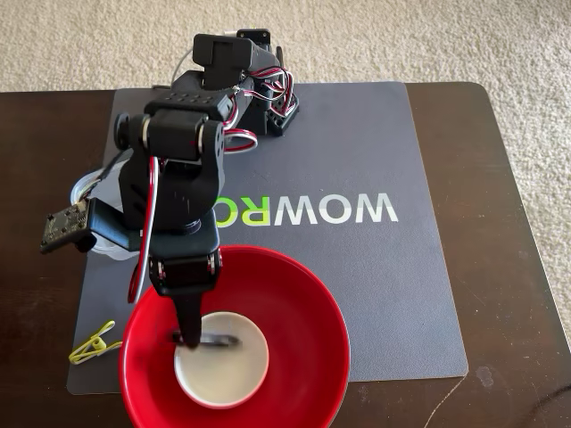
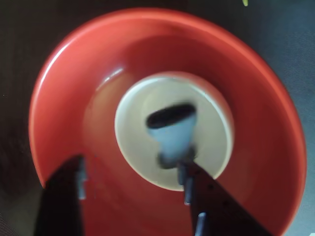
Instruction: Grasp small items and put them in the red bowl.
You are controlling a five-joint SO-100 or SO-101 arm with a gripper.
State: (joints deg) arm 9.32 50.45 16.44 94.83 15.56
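- Hanging over the red bowl [image 1: 303, 357], the black arm bends down from its base at the far end of the grey mat [image 1: 393, 294], with its gripper [image 1: 192, 339] lowered into the bowl.
- In the wrist view the gripper [image 2: 133, 172] has its two dark fingers spread apart, one at the lower left and the other at the lower right, with bare bowl between them; nothing is held.
- The red bowl [image 2: 266, 147] sits at the near edge of the mat, partly over the dark wooden table [image 1: 500, 178].
- A small white bowl [image 1: 232, 370] rests inside the red one, at the middle of its bottom [image 2: 133, 132].
- A short black clip [image 1: 219, 341] is dropping into the white bowl, just beside the finger tips in the fixed view. In the wrist view it shows as a dark bar [image 2: 170, 115] with a pale blurred patch below it; the picture is too smeared to make out more.
- Whether a finger touches the clip I cannot tell.
- A yellow-green clothespin [image 1: 94, 343] lies on the mat's near left corner in the fixed view, outside the red bowl and just beside its rim.
- A clear plastic tub [image 1: 85, 187] peeks out behind the arm on the left of the fixed view, mostly hidden.
- Beige carpet [image 1: 446, 40] lies beyond the table.
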